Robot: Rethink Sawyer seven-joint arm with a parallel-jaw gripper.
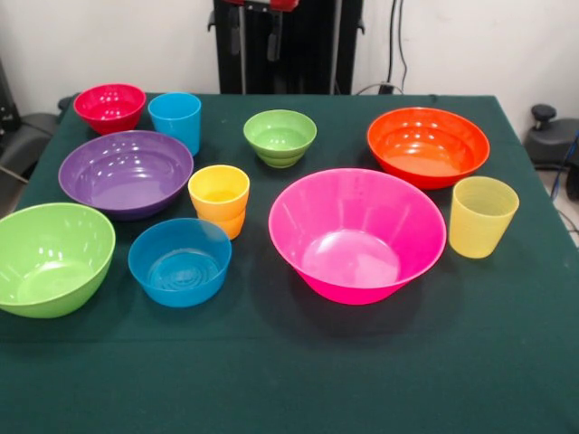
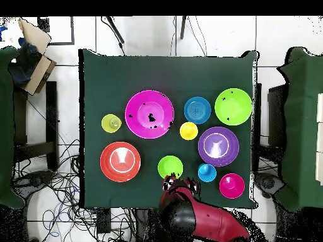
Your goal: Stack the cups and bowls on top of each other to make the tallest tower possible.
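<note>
All the bowls and cups stand apart and upright on the green cloth, and no tower stands. The big pink bowl (image 1: 357, 235) is central, the orange bowl (image 1: 427, 145) behind it and the pale yellow cup (image 1: 482, 217) to its right. At the left are the purple bowl (image 1: 127, 172), lime bowl (image 1: 50, 258), mid blue bowl (image 1: 179, 262), small red bowl (image 1: 109, 107), sky blue cup (image 1: 175, 119) and orange-yellow cup (image 1: 219, 199). The small green bowl (image 1: 280, 137) sits at the back middle. My gripper (image 2: 180, 184) hangs at the table's edge just beside the small green bowl (image 2: 170, 167), holding nothing.
The table (image 1: 298, 380) is covered in dark green cloth. The red arm (image 2: 202, 220) lies drawn back over the table's edge by the base. Cables trail on the floor around the table, and other green-covered tables stand at both sides.
</note>
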